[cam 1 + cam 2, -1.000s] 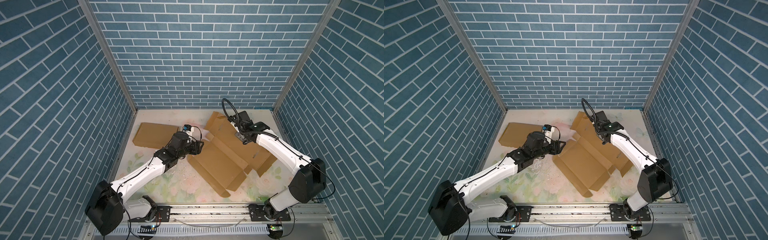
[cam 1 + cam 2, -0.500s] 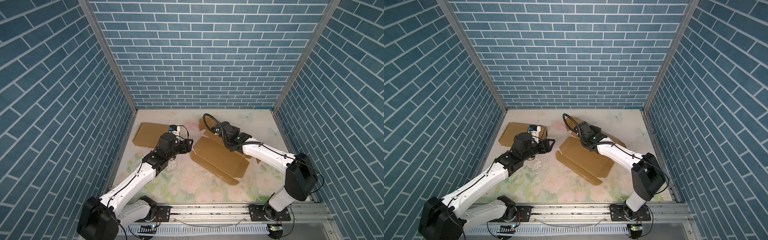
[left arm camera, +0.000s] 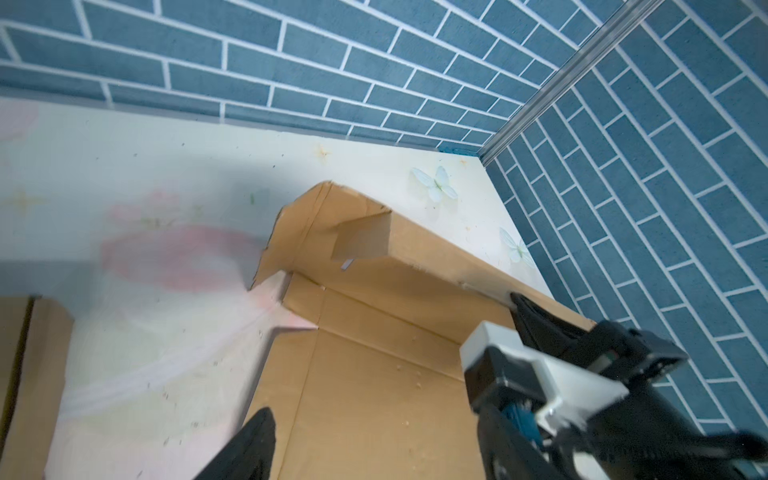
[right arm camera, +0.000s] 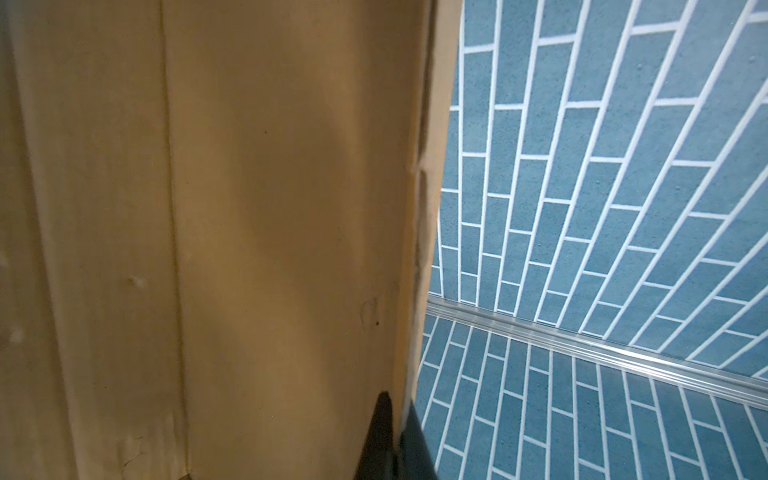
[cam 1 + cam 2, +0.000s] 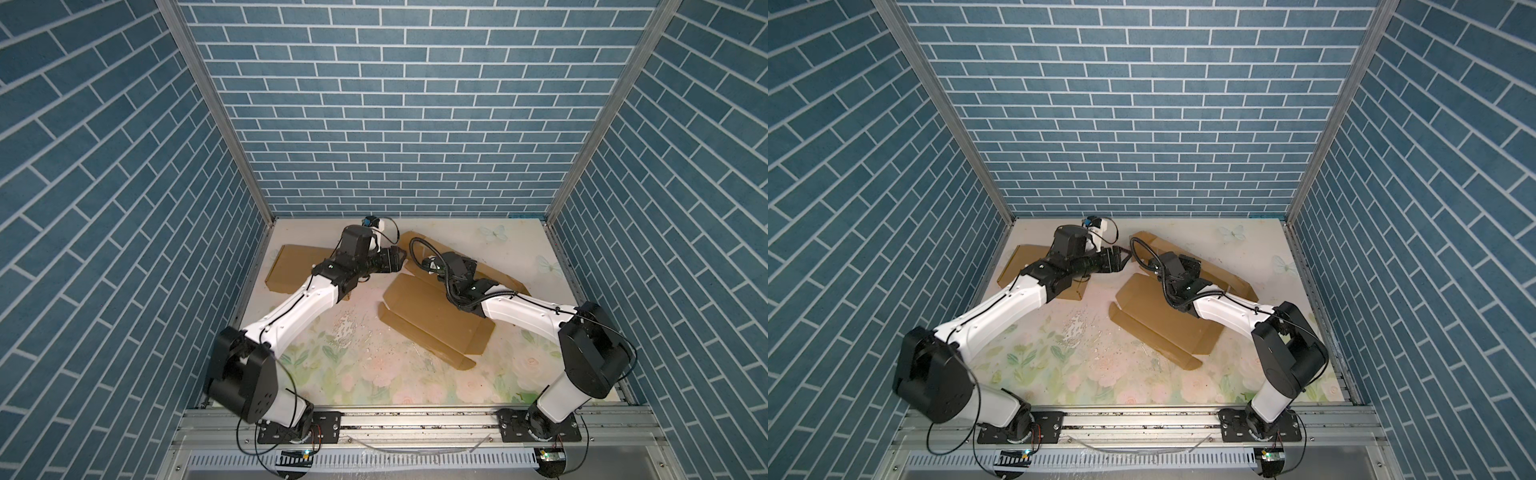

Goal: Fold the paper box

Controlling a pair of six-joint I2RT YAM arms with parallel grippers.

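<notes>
The paper box [image 5: 436, 320] [image 5: 1158, 320] is a flat brown cardboard blank lying right of the table's middle, with one panel folded over the others. My right gripper [image 4: 395, 440] is shut on the edge of a raised panel [image 4: 270, 208]. In both top views its wrist [image 5: 455, 268] [image 5: 1177, 266] hides the jaws. My left gripper [image 5: 399, 259] [image 5: 1123, 259] hovers open by the box's back left corner. In the left wrist view it [image 3: 374, 465] is above the cardboard [image 3: 374, 374]. Two dark fingers show; the right arm [image 3: 582, 374] crowds the right side.
A second flat cardboard piece [image 5: 291, 270] [image 5: 1017, 266] lies at the back left, partly under my left arm. Blue brick walls close in the back and both sides. The floral table cover [image 5: 374, 374] runs to the front rail.
The right gripper swung its panel leftward, folding the spread box over on itself. My left gripper pulled off the box, opened wider and moved back toward the box's rear corner.
</notes>
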